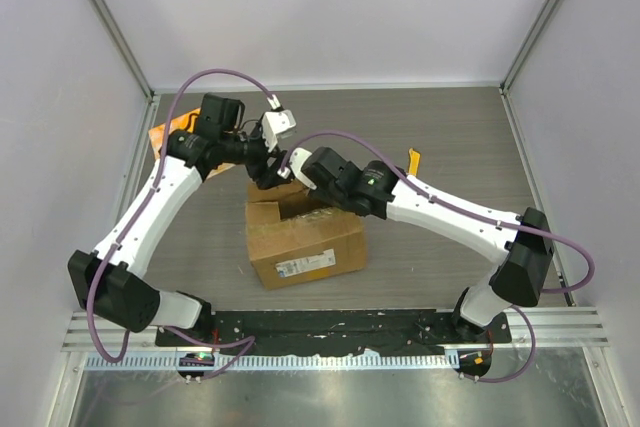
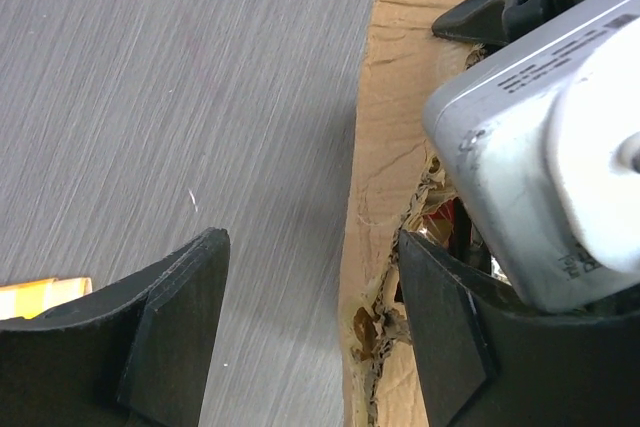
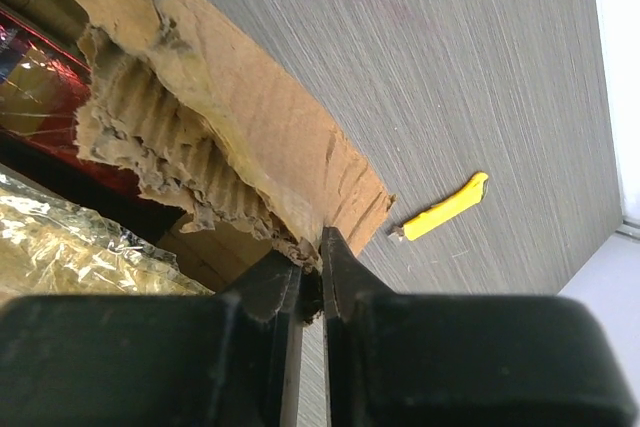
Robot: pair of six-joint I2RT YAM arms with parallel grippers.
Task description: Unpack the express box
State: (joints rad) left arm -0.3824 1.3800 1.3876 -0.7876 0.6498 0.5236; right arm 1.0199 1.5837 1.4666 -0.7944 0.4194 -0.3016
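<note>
Right end effector: pinched shut on torn flap edge of express box, centre frame on table. Left end effector: spread wide, flap edge between fingers, gripping nothing. Step judged: opening flap. Advised: close left on flap before pulling, peel outward slowly along hinge, avoid further tearing above foil-wrapped contents.

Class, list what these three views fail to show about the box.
- Top view: express box opening, hidden under the left gripper and right gripper; label print too small to read.
- Left wrist view: box interior, mostly blocked by the right arm's camera housing.
- Right wrist view: shiny wrapped contents, cut off by the frame edge.
</note>
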